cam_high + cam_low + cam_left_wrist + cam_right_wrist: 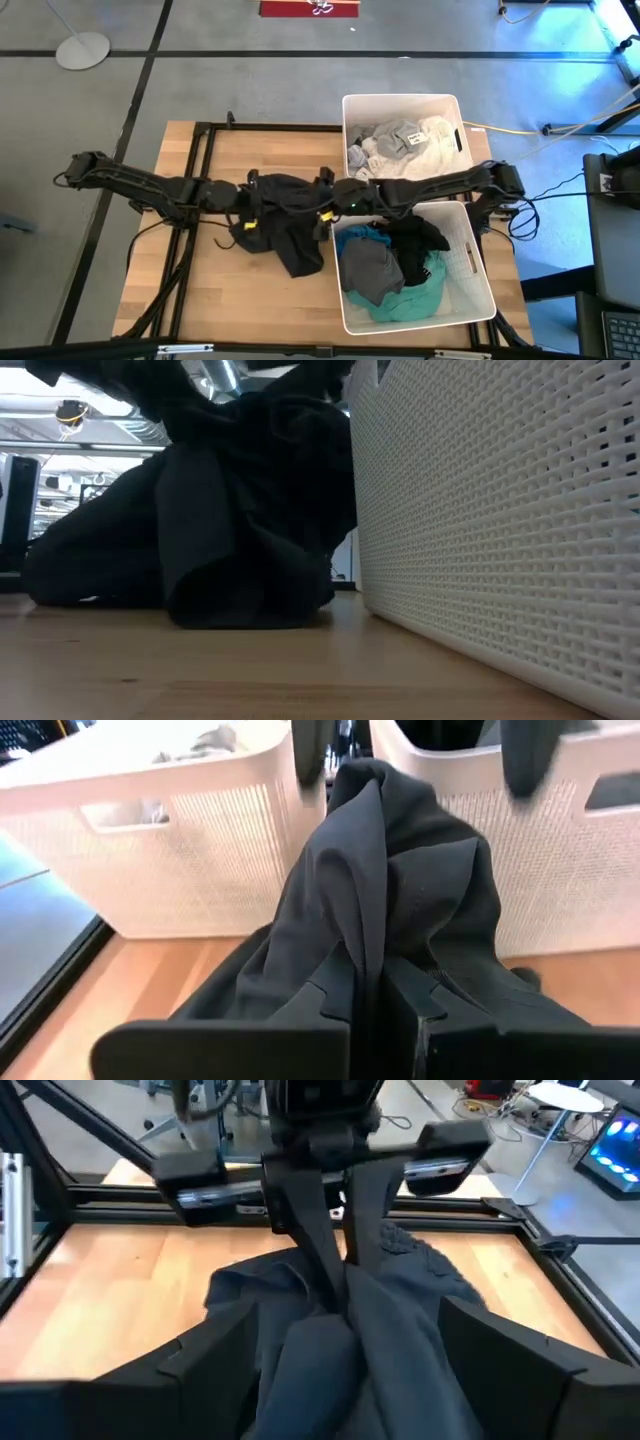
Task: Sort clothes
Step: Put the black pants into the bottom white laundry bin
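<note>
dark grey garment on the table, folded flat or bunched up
Bunched up. The dark grey fabric garment hangs in loose folds from the shut left gripper, its lower part crumpled on the wooden table.

Garment (288,222) lies left of two bins (468,296) (both holding clothes (385,268)).

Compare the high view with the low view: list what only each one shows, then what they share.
Only the high view: both arms, the left end effector shut on the dark garment, the open right end effector facing it, and the contents of both bins: pale clothes in the far one, teal and dark clothes in the near one.
Only the low view: the bin's mesh wall up close.
Both: the dark garment on the wooden table.
</note>
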`<state>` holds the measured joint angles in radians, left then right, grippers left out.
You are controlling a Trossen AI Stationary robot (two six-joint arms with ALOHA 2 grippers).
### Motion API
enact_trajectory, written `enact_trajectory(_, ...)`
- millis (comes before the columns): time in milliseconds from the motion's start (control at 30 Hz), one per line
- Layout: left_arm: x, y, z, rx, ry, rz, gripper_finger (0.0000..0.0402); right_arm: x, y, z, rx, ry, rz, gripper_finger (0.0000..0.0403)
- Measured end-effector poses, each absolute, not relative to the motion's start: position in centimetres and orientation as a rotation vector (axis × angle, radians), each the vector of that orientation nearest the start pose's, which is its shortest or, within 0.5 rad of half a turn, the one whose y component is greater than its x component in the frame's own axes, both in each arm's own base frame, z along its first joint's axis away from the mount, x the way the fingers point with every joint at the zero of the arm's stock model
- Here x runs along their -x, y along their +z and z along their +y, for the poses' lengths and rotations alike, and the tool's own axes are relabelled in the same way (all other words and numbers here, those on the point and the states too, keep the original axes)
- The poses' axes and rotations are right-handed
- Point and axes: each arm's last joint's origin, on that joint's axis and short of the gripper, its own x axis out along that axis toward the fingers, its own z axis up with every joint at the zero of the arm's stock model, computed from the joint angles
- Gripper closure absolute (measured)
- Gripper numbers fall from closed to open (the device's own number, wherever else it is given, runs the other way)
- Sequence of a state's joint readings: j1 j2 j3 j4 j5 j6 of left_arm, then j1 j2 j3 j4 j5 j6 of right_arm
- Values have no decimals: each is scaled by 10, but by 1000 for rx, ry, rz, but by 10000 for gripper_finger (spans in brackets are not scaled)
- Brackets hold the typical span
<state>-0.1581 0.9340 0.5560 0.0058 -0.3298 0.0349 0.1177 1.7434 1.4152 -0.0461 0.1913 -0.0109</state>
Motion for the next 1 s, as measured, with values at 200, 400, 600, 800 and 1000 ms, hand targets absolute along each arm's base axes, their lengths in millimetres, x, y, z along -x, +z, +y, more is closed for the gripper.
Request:
enact_trajectory(200,-203,255,-26,-139,146,275,394,-424,274,34,72,-121,409,93)
enact_trajectory(400,-203,264,-34,-193,105,187,393,-433,256,29,69,-137,440,93)
enact_trajectory(600,-204,270,-39,-225,86,127,392,-435,261,29,57,-104,388,101)
enact_trajectory(800,-203,271,-39,-211,83,117,371,-436,262,29,59,-93,368,226)
enact_trajectory(1000,-203,272,-39,-160,84,116,350,-435,263,28,125,-121,370,366)
